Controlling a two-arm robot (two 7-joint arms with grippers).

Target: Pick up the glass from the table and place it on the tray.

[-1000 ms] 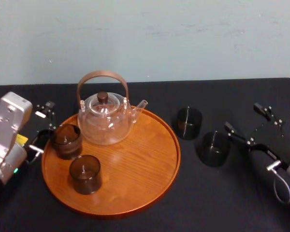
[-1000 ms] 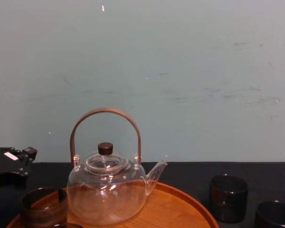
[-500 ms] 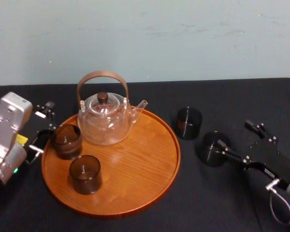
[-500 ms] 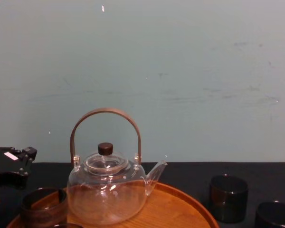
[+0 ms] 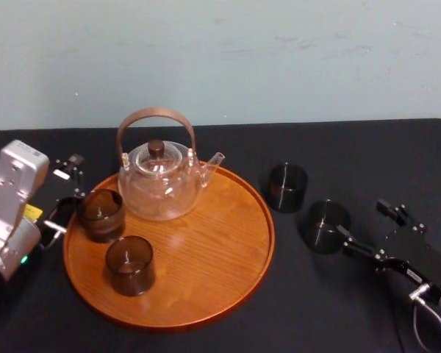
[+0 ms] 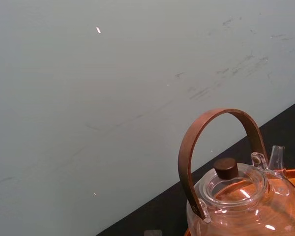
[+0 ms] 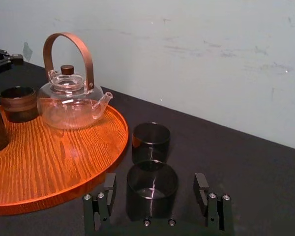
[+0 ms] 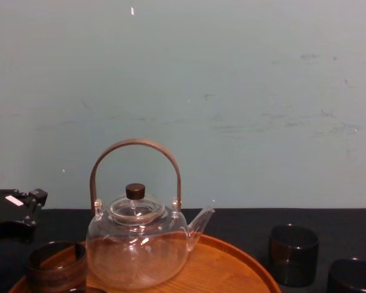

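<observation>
Glass (image 7: pixel 152 194), dark smooth cylinder on cloth table (image 7: pixel 246 167), facing wide right claw (image 7: pixel 155 180); left claw (image 5: pixel 65 193) shut beside tray (image 5: pixel 206 279).

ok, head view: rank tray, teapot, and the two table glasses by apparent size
1. tray
2. teapot
3. Tied: far glass and near glass, at the open right gripper, look alike.
Left gripper parked at tray's left edge.
</observation>
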